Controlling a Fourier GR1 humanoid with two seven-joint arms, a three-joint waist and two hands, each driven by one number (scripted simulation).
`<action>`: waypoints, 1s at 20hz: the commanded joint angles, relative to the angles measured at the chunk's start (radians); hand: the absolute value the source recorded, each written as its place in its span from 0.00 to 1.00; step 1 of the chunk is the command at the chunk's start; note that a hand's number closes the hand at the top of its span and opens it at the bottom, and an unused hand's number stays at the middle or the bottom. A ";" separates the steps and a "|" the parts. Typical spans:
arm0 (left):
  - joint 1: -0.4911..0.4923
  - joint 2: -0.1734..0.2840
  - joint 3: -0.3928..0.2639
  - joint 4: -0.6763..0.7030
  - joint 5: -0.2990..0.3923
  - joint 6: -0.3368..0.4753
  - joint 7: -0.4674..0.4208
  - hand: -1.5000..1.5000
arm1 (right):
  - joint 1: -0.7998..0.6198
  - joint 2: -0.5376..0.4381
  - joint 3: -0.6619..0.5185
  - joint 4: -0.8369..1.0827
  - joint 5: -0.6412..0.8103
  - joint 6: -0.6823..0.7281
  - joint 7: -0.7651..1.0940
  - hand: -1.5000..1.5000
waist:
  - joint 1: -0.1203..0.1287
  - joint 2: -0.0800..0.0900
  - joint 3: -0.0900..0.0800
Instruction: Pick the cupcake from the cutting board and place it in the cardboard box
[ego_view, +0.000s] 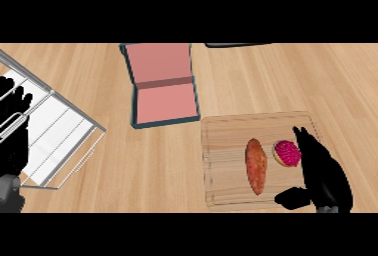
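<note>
A cupcake with pink-red frosting lies on the wooden cutting board at the right. My right hand sits just right of the cupcake, fingers straight and pointing away, thumb spread low on the board; it is open and beside the cupcake, not around it. The box, pink inside with a dark teal rim, lies open at the top centre. My left hand rests open at the left edge, fingers up.
An orange sweet potato lies on the board just left of the cupcake. A metal wire rack stands at the left on the wooden counter. A dark object shows at the top edge.
</note>
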 joint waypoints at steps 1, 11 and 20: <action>-0.029 0.045 -0.253 -0.026 -0.053 -0.245 -0.002 0.50 | 0.011 0.017 0.016 0.010 -0.001 0.022 0.033 0.00 | -0.014 0.010 -0.008; -0.050 0.029 -0.278 -0.023 -0.052 -0.254 -0.024 0.50 | -0.019 0.051 0.031 0.062 0.014 0.042 0.070 0.00 | 0.006 0.009 -0.008; -0.089 0.040 -0.279 0.009 -0.047 -0.250 -0.013 0.50 | -0.021 0.037 0.028 0.132 0.039 0.041 0.055 0.00 | -0.003 0.013 -0.006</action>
